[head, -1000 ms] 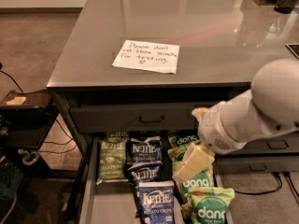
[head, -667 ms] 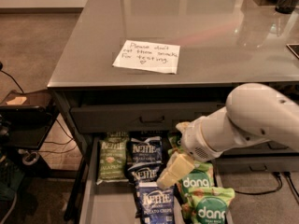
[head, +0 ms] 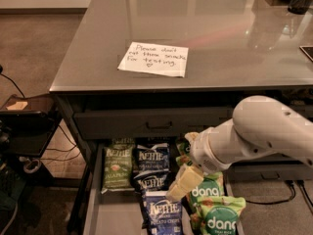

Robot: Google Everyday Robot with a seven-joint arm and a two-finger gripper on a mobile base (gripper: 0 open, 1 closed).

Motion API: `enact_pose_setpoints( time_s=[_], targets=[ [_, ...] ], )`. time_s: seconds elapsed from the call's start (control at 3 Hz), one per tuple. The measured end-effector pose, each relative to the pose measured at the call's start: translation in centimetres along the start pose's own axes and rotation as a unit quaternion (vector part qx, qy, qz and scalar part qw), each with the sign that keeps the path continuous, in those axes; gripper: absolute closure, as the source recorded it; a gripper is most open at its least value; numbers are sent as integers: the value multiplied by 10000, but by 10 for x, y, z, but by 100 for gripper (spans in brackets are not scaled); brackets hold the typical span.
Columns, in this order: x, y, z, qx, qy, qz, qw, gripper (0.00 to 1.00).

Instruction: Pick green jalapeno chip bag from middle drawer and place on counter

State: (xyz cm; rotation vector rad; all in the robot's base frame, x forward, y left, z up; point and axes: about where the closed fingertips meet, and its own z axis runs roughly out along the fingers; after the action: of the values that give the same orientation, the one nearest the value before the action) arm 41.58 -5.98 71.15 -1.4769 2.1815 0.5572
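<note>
Lower, leftward now, our gripper point(head: 174, 193) hangs right of the green jalapeno chip bag point(head: 117, 166); it is fully open.

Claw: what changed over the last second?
The claw swung left and slightly down with the arm, from over the dang bags toward the blue Kettle bags, above the open drawer. It is short of the green bag at the drawer's left. Nothing visibly taken or released. All bags, the note and counter stayed put.
</note>
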Motion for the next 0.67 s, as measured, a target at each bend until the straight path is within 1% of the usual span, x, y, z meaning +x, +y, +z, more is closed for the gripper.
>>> enact_pose_setpoints(
  time_s=[0.33,0.67],
  targets=[
    [14,2,48,-60,-145,-205,9997,0],
    [1,3,109,-54,-454,-608,9971,0]
  ],
)
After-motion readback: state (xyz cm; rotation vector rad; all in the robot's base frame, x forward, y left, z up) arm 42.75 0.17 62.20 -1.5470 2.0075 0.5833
